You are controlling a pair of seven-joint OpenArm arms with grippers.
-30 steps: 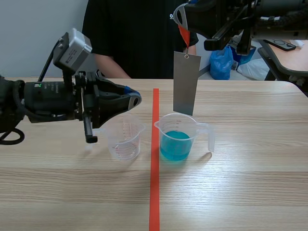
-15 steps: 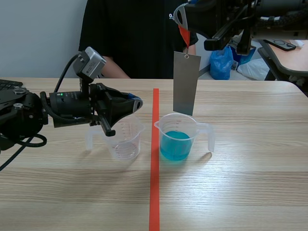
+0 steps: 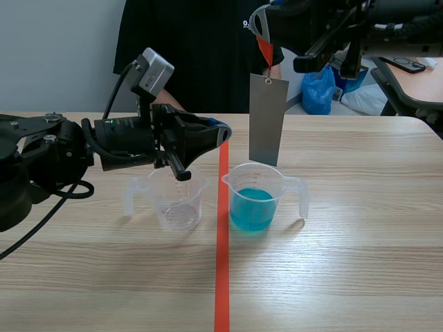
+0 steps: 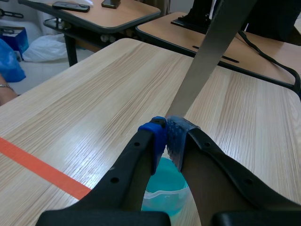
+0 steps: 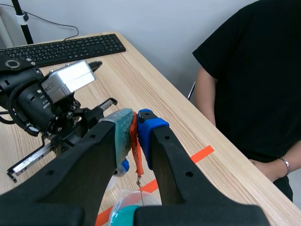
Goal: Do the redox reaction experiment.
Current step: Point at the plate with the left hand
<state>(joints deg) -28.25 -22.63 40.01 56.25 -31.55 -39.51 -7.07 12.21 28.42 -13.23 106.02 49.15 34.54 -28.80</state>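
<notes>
Nothing legible is presenting itself in any view. The clear measuring cup (image 3: 181, 207) is carrying red graduation marks (too small to read). The person's black shirt (image 3: 187, 55) is showing a scrap of white print (image 3: 246, 23), mostly hidden.

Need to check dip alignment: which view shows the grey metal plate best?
Scene view: whole plate hanging above the beaker of blue liquid. Left wrist shows only a slanted strip; right wrist only its orange tag.
</notes>
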